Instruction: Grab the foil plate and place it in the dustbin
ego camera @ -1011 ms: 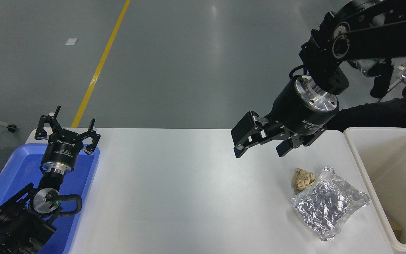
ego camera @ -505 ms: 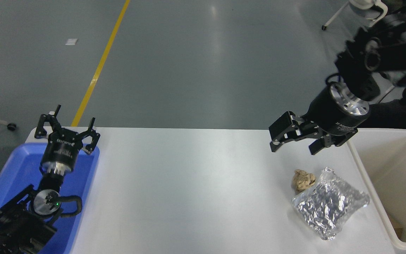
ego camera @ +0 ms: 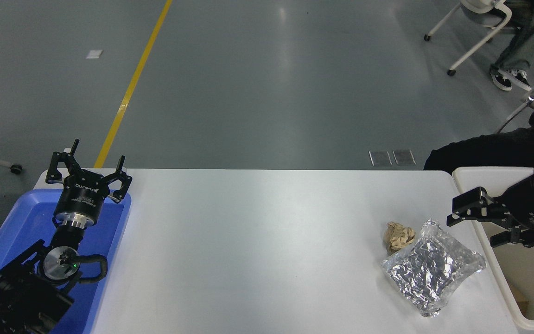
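Observation:
The foil plate (ego camera: 431, 269) is a crumpled shiny silver piece lying flat on the white table (ego camera: 257, 241) at the right, near the front edge. The dustbin (ego camera: 485, 174) is a cream plastic bin with deep walls standing against the table's right end. My right gripper (ego camera: 473, 227) comes in from the right edge, low over the bin's left rim, open and empty, just up and right of the foil plate and not touching it. My left gripper (ego camera: 88, 174) is parked open at the lower left.
A small crumpled tan paper ball (ego camera: 398, 235) touches the foil plate's upper left side. A shallow blue tray (ego camera: 16, 232) lies under the left arm. A person's dark sleeve (ego camera: 480, 150) rests behind the table's far right corner. A chair (ego camera: 480, 18) stands at the top right.
My right gripper has swung right and down, from above the table's middle-right to low over the dustbin's left rim. The foil plate, paper ball and left arm have not moved.

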Tool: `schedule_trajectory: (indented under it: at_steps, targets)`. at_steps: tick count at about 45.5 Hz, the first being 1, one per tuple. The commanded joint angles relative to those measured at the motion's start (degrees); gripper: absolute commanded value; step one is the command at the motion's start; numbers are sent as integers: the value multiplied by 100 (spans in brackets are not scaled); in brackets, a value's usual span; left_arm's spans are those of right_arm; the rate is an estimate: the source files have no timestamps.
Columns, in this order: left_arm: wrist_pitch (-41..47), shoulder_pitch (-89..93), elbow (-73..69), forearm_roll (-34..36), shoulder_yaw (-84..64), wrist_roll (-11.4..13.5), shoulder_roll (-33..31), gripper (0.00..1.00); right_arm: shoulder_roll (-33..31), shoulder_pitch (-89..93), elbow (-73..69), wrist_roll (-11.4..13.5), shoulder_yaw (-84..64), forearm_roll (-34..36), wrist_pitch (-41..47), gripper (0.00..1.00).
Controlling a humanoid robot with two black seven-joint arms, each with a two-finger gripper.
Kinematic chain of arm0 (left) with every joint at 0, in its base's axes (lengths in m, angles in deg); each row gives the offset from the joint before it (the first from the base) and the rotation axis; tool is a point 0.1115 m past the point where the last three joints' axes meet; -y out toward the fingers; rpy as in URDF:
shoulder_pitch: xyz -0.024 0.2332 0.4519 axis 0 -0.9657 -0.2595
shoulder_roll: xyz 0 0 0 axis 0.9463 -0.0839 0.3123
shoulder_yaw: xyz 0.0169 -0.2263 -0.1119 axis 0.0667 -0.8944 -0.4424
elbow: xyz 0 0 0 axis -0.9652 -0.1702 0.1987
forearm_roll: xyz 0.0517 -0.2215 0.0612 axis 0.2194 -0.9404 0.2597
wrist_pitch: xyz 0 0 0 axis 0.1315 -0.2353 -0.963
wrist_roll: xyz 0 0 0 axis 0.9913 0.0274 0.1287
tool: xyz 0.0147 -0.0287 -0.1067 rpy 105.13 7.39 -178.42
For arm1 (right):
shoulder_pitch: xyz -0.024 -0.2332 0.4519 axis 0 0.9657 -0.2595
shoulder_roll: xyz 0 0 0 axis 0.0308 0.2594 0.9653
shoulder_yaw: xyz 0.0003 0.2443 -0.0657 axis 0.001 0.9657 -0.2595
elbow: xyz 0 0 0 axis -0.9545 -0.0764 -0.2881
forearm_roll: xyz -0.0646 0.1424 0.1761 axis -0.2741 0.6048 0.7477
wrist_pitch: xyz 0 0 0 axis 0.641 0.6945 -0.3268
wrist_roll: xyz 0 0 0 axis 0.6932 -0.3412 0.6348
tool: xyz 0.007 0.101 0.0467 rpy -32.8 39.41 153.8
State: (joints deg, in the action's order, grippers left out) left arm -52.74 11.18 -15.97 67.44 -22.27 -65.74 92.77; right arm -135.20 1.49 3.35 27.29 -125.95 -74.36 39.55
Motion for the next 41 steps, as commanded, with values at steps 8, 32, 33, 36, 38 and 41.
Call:
schedule_trajectory:
  at_steps: [8,32,33,36,38,41]
  targets:
    - [-8,10,-3,7,17,-9,1,100,254,1915,1053,85,1120,-70,-403,100]
    - [-8,10,5,7,17,-18,1,100,1626,3357,2556,120,1665,-43,-720,98]
    - [-8,10,5,7,17,-18,1,100,1626,3383,2591,120,1648,-43,-755,95]
    - [-8,10,-3,7,17,-18,1,100,1608,3401,2627,103,1639,-96,-825,62]
    - [-8,10,5,7,17,-18,1,100,1582,3401,2627,103,1630,-105,-825,34]
    - [-8,10,5,7,17,-18,1,100,1555,3401,2618,103,1621,-113,-817,16]
